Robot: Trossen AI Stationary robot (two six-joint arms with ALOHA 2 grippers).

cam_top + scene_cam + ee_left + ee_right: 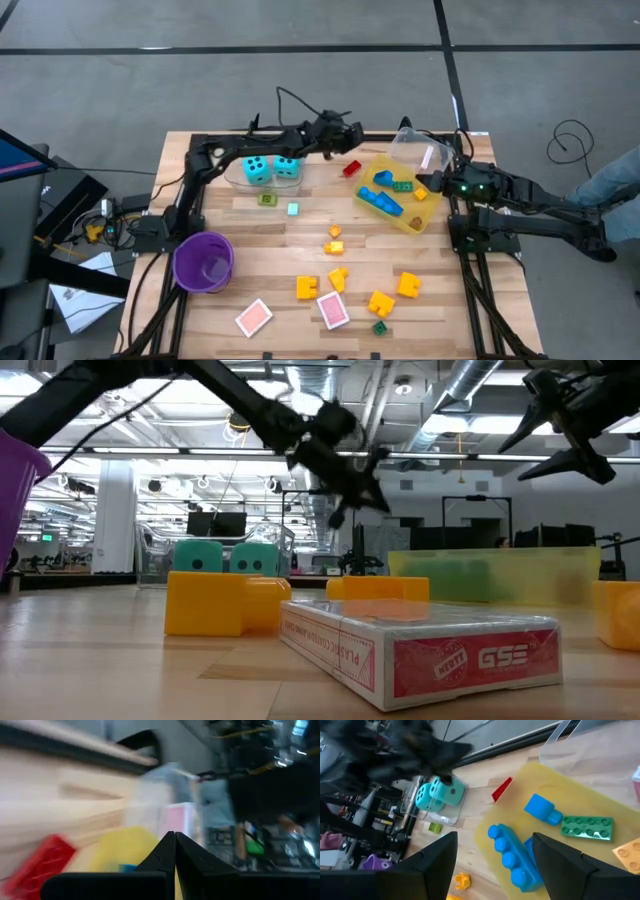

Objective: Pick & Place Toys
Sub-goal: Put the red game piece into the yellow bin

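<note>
The shallow yellow plastic bin (428, 218) served as the collecting place: a long blue studded brick (516, 860), a smaller blue brick (543, 810) and a flat green studded plate (587, 827) already lay inside it, with an orange piece at its near corner. The left gripper (352, 132) hung in the air just beyond the bin's far-left corner, its two dark fingers (175, 851) clenched tip to tip with nothing between them, so it carried no toy. A small red plastic brick (351, 168) lay on the wood just outside the bin on that side, close under that gripper and probably the piece nearest to hand. The right gripper (441, 183) hovered over the bin's right half with its fingers spread and empty, seemingly placed there because that is where a toy gets dropped. Left of the bin, the two cyan dice with black dots (271, 168) sat side by side in a clear shallow tray. Nearer the table's front edge than the bin, yellow and orange bricks (342, 277) and two pink cards (332, 310) lay scattered, not yet gathered
</note>
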